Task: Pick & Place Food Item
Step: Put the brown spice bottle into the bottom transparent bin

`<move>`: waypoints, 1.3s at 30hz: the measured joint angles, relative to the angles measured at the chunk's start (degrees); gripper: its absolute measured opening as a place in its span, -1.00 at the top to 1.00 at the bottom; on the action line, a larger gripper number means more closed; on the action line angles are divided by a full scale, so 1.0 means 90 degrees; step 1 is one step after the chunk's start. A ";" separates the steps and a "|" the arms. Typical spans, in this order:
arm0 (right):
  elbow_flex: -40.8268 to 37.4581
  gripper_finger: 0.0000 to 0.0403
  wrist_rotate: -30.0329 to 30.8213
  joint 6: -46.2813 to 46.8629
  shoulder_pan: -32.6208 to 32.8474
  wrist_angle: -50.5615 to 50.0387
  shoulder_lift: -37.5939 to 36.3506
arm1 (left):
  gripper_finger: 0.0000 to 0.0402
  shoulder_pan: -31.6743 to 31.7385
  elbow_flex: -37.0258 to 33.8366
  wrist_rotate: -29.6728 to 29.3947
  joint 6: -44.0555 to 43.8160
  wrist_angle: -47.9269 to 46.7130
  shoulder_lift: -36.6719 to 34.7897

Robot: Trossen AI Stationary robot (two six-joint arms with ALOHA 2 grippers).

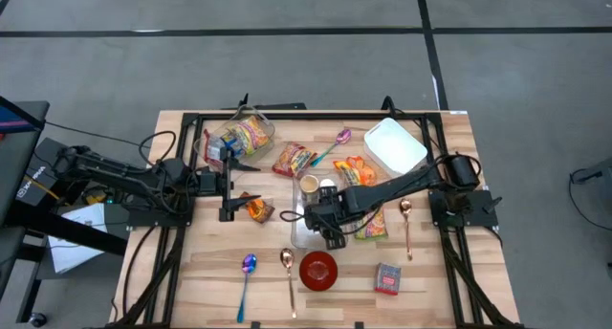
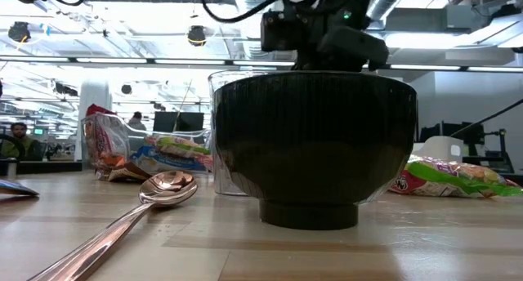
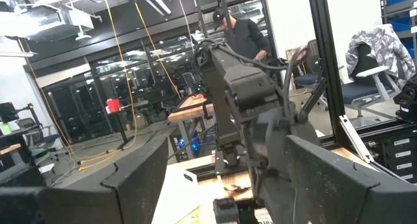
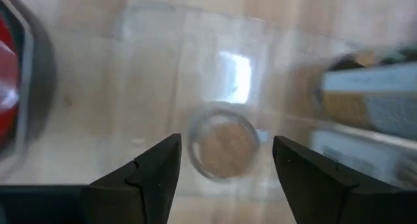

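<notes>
The right claw hangs over the middle of the table, just above a clear plastic container that stands beside the red bowl. In the right wrist view its two dark fingers stand apart and nothing is between them. Below them a small round thing lies inside the clear container; I cannot tell what it is. I think the claw points straight down so that it can reach into the container from above.

The food items wait further back on the table: a snack packet near the middle, a second packet partly under the right arm, and a bag of snacks near the left arm. Which one the task means, I cannot say.

The left claw rests at the left side of the table, wide and empty, probably kept there so it does not block the working arm.

A copper spoon and a blue spoon lie to the left of the bowl.
</notes>
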 joint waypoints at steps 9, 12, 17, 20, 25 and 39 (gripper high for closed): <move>0.0002 0.12 0.0233 0.0025 0.0235 0.0043 -0.0303 | -0.48 0.0000 0.0000 0.0002 -0.0001 0.0000 0.0001; 0.0006 0.36 -0.0043 0.0053 0.0279 0.0088 -0.0313 | -0.48 0.0000 0.0000 0.0002 -0.0002 0.0000 0.0002; 0.0004 0.89 -0.0567 0.0017 0.0303 0.0085 -0.0307 | -0.48 0.0000 0.0000 0.0002 -0.0001 -0.0002 0.0002; 0.0004 0.94 -0.0609 0.0010 0.0262 0.0088 -0.0303 | -0.48 0.0000 0.0000 0.0002 -0.0001 -0.0001 0.0002; -0.0059 0.99 -0.0846 -0.0025 0.0111 0.0215 -0.0303 | -0.48 0.0000 0.0000 0.0002 -0.0001 -0.0003 0.0002; -0.0846 1.00 -0.1272 0.0119 -0.0091 0.0921 -0.0291 | -0.48 0.0002 0.0000 0.0002 -0.0001 -0.0002 0.0002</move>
